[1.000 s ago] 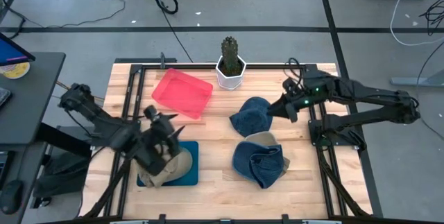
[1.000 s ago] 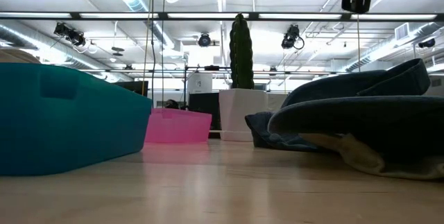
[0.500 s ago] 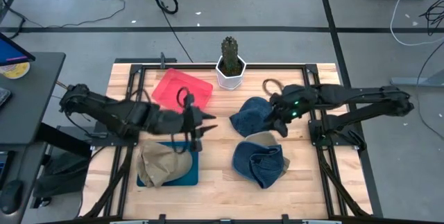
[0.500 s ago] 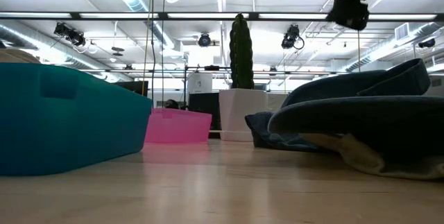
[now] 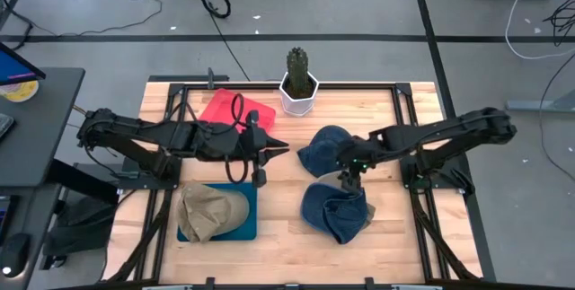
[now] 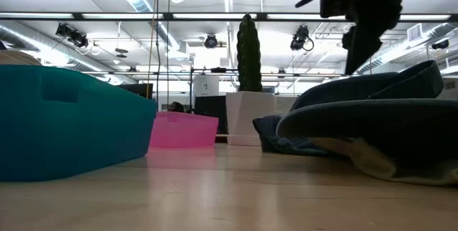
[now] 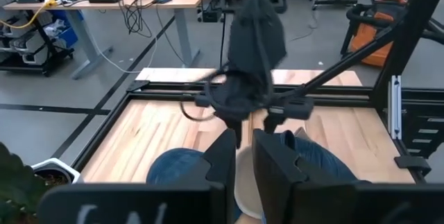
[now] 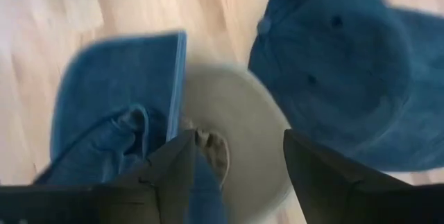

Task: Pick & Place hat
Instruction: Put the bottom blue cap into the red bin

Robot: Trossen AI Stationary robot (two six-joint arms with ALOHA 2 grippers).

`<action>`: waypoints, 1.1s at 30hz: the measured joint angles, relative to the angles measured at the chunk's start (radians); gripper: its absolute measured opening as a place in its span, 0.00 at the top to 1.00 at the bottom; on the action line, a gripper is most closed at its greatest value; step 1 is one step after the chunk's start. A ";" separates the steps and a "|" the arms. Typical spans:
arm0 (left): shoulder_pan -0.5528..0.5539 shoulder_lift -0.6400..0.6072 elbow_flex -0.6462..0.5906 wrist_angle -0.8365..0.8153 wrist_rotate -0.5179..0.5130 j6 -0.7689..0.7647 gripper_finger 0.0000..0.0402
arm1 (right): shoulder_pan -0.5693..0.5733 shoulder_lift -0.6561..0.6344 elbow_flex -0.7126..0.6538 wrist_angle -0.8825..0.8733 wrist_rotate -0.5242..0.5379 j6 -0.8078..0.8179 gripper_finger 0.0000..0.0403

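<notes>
A tan hat point(image 5: 208, 211) lies in the teal tray point(image 5: 247, 223) at the near left, hanging over the tray's left rim. At mid-table a dark blue hat point(image 5: 325, 150) lies flat. Nearer, a second blue hat point(image 5: 337, 211) rests on another tan hat point(image 5: 337, 180), whose brim point(image 8: 232, 123) shows between the two. My right gripper point(image 8: 239, 168) hangs open just above that brim, pointing steeply down, and touches nothing. My left gripper point(image 5: 280, 150) is held level above the table's middle. Its fingers point(image 7: 277, 165) are almost together, with nothing between them.
A pink tray point(image 5: 235, 115) and a white pot with a cactus point(image 5: 298, 83) stand at the far edge. The black frame rails point(image 5: 175, 128) run along both table sides. Bare wood lies between the teal tray and the blue hats point(image 5: 278, 200).
My left gripper has risen from over the tan hat in the teal tray and swung to the table's middle, tipping from downward to level, with its fingers drawing together. The tan hat stays in the tray. My right gripper has come down toward the near left, over the hats, and stayed open.
</notes>
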 joint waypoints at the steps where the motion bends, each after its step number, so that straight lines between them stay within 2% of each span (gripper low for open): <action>1: 0.002 0.000 0.000 0.000 0.000 0.000 0.88 | 0.006 0.009 0.000 -0.008 -0.003 0.000 0.45; 11: 0.003 0.000 0.000 0.001 0.000 0.001 0.89 | 0.069 0.044 0.000 0.013 -0.095 0.029 0.45; 28: 0.003 0.000 0.000 0.002 0.000 0.048 0.89 | 0.095 0.044 0.000 0.057 -0.094 0.106 0.45; 33: 0.003 0.000 0.000 0.002 0.000 0.081 0.89 | 0.111 0.043 -0.051 0.104 -0.098 0.136 0.45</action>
